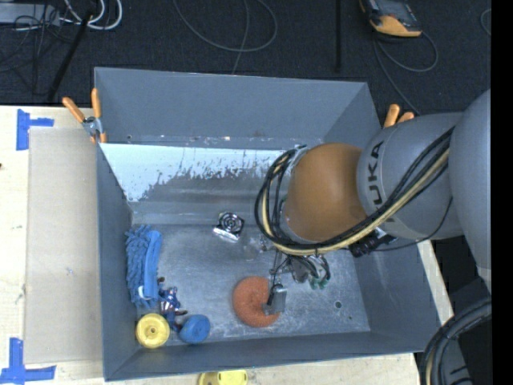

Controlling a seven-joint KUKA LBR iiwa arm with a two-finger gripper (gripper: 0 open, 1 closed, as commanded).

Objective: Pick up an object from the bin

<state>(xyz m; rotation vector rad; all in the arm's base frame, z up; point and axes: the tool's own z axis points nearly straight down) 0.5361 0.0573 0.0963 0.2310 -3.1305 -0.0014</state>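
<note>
One round orange pad (250, 305) lies right under my gripper (276, 297), down on the floor of the bin (232, 127). I cannot tell if my gripper is open or closed. I think nothing is lifted yet, so the grab and the lift are left. A blue cloth (143, 263) lies well away from it.

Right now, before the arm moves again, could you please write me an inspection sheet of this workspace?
Surface: grey metal bin, floor scuffed and speckled.
Job's things: brown round pad, front centre.
Clutter: blue cloth at left; yellow disc and blue ball in the front left corner; small metal piece towards the back.
Pincer: pincer low at the pad's right edge; contact unclear.
Cables: black and yellow cables looped round the wrist.
Surroundings: dark floor behind the bin, white wires lying on it.
</note>
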